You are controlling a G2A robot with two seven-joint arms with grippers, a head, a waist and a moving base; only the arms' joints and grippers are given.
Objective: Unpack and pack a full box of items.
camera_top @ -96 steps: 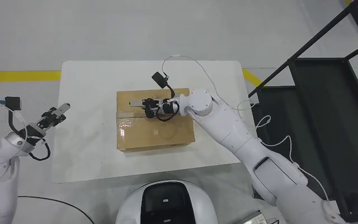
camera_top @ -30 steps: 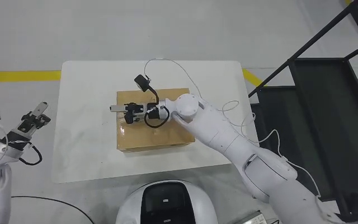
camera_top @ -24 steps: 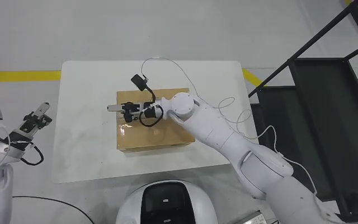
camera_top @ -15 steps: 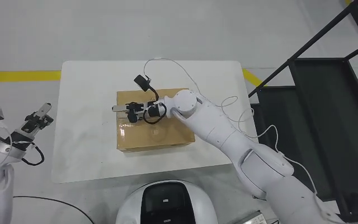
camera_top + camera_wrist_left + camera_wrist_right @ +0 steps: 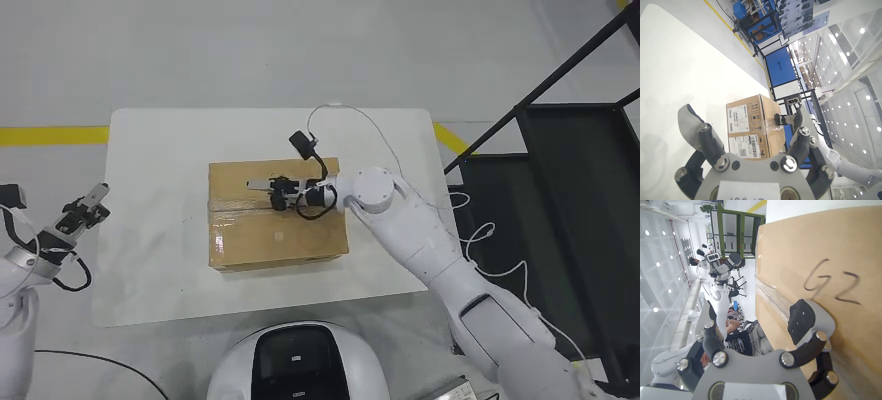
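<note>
Touching taped box (handwritten "G2"): R claw.

floor: grey, yellow line | black metal rack | ceiling: round lights

We see glossy white, rounded arm shells trailing thin white cables, while left hand and right hand share grey plates, black linkages, silver screws and black dimpled pads.

Matt cardboard box, glossy clear tape along its seam, smooth white table.
</note>
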